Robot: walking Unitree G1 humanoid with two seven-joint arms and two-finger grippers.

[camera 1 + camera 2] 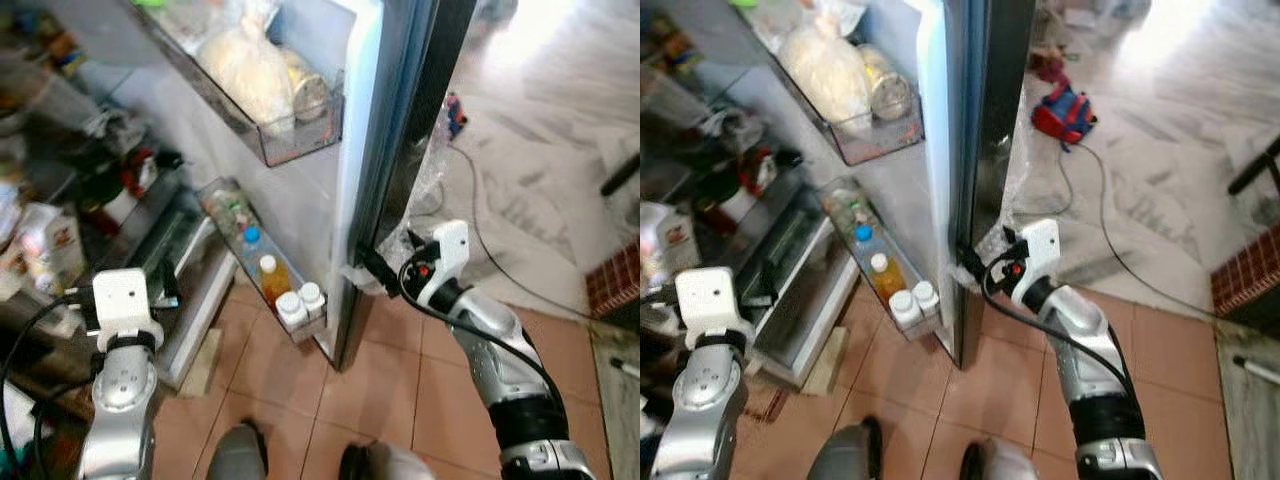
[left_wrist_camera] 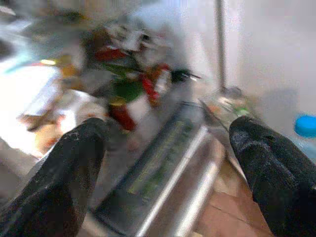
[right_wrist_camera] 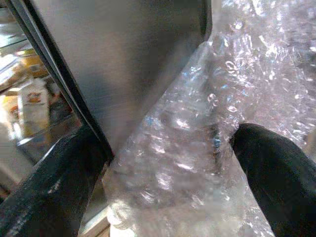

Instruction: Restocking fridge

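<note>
The fridge door [image 1: 350, 170] stands open. Its upper bin holds a pale bagged food [image 1: 250, 70] and a jar [image 1: 306, 92]. The lower bin [image 1: 262, 268] carries a blue-capped bottle, an orange bottle [image 1: 272, 281] and two white-capped bottles [image 1: 300, 304]. My right gripper [image 1: 362, 265] is open at the door's low outer edge. In the right wrist view one finger [image 3: 59, 187] lies on the inner side and the other on bubble wrap [image 3: 222, 98] outside. My left gripper [image 2: 168, 163] hangs open before the cluttered fridge shelves [image 1: 110, 180], holding nothing.
A crisper drawer [image 1: 180, 250] juts out low in the fridge, with a wooden block [image 1: 205, 365] on the tiles below it. A cable [image 1: 490, 260] snakes over the marble floor to the right. A red-blue toy [image 1: 1065, 112] lies behind the door. My feet [image 1: 240, 455] stand on the tiles.
</note>
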